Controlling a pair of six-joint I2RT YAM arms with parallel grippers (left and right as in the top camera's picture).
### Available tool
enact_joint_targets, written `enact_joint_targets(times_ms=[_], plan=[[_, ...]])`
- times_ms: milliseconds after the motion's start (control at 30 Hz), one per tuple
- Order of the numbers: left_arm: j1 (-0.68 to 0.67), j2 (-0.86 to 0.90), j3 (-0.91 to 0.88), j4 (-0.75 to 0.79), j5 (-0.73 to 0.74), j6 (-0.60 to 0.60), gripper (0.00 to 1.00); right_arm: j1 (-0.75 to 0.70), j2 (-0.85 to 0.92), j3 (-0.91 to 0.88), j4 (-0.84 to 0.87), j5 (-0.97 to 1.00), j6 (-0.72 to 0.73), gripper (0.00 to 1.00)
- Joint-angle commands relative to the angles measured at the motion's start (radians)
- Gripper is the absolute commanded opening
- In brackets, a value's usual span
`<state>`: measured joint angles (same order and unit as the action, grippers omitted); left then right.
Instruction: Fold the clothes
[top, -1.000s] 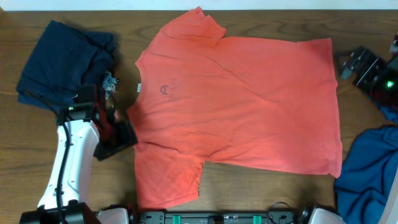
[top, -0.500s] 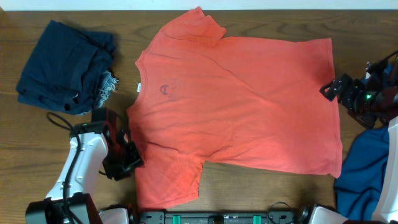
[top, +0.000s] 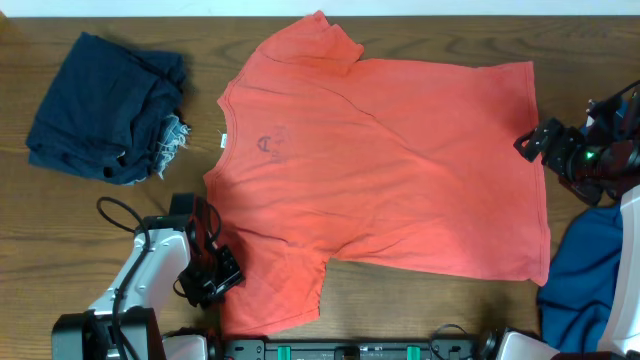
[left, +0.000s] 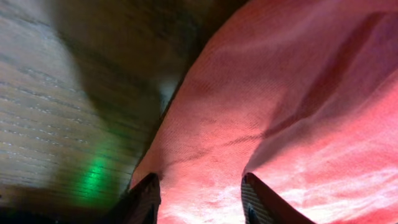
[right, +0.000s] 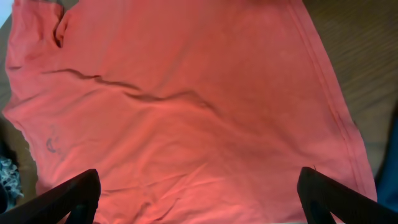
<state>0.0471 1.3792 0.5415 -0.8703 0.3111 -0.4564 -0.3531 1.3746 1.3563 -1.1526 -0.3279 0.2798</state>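
Wooden worktop (top: 400, 300), coral T-shirt (top: 400, 150) spread flat. Left fingers (left: 146, 199) part-open astride near sleeve (top: 270, 300), nothing visibly pinched; right fingers (right: 68, 196) wide, empty. Advised: both layers caught before lifting.

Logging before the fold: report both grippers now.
Left gripper: fingers part-closed astride the sleeve edge of the T-shirt; grip cannot be told.
Right gripper: open, holding nothing.

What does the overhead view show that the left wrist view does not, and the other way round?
Only overhead: the folded navy garment, the blue cloth, the open right gripper. Only left wrist: the left gripper's fingers apart over the coral-red T-shirt's edge, a green glow on the wood. Both: the T-shirt and the wooden table.
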Motion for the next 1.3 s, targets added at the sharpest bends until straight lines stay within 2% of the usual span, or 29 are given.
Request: enact_joint_targets(times_ms=[0,300,333,433,800,1000,1067,1167,1267], plan=[[-0.012,0.004,-0.001,0.003,-0.009,-0.037,0.41,0.006,-0.001,-0.003,0.007,0.011,-0.015,0.99],[-0.013,0.144,0.005,0.056,0.043,-0.054,0.42,-0.002,-0.001,-0.003,0.039,0.011,-0.015,0.99],[-0.013,0.158,0.006,0.062,0.055,-0.054,0.38,-0.003,-0.001,-0.003,0.042,0.011,-0.015,0.99],[-0.013,0.176,0.01,0.068,0.083,-0.054,0.07,-0.008,-0.001,-0.003,0.047,0.011,-0.015,0.99],[-0.013,0.08,0.209,-0.089,0.089,-0.046,0.06,-0.015,-0.001,-0.003,0.102,0.01,-0.014,0.99],[-0.014,0.075,0.254,0.033,0.089,-0.051,0.08,-0.015,-0.001,-0.003,0.109,0.01,-0.015,0.99],[-0.014,0.082,0.254,0.074,0.089,-0.051,0.17,-0.015,-0.001,-0.003,0.108,0.01,-0.015,0.99],[-0.014,0.086,0.254,0.079,0.081,-0.05,0.42,-0.015,-0.001,-0.003,0.104,0.01,-0.015,0.99],[-0.014,0.086,0.254,0.002,0.082,-0.04,0.45,-0.015,-0.001,-0.003,0.095,0.01,-0.015,0.99]])
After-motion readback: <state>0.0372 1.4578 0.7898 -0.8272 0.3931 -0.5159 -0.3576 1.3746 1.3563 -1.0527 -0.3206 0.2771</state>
